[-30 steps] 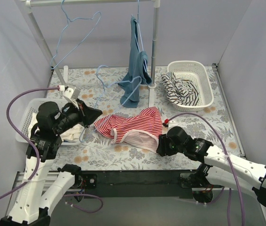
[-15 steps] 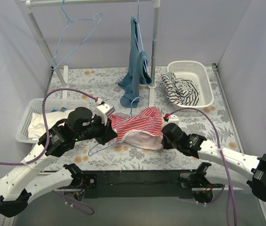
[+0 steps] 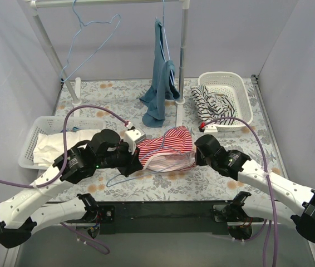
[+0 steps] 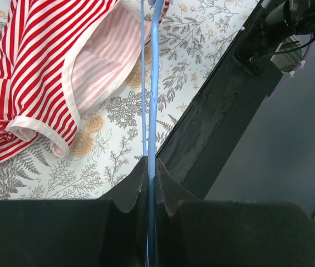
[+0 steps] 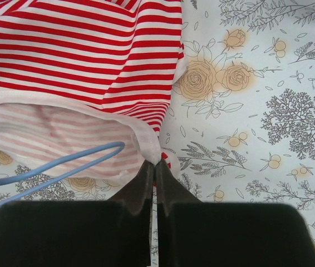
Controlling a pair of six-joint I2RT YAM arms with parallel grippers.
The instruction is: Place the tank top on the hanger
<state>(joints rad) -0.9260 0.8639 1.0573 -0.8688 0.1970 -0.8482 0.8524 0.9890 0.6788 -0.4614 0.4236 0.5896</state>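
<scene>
The red-and-white striped tank top [image 3: 166,146] lies crumpled on the floral table, also seen in the left wrist view [image 4: 40,67] and the right wrist view [image 5: 79,50]. My left gripper [image 3: 137,161] [image 4: 151,167] is shut on the thin light-blue wire hanger [image 4: 153,83], which points toward the top's open hem. Part of the hanger [image 3: 125,177] sticks out in the air past the left gripper. My right gripper [image 3: 196,158] [image 5: 155,165] is shut on the white-trimmed hem at the top's right corner. The hanger's rounded end [image 5: 52,167] reaches just inside that opening.
A white basket [image 3: 245,100] at the back right holds a black-and-white striped garment [image 3: 213,105]. A teal garment [image 3: 162,78] hangs from the rack beside its post [image 3: 182,55], and another blue hanger [image 3: 90,39] hangs from the rail. A white basket [image 3: 32,142] with pale cloth sits at the left.
My left arm swung right and down from the left basket, bringing the hanger to the top's hem. My right gripper moved up and shut on the hem's corner.
</scene>
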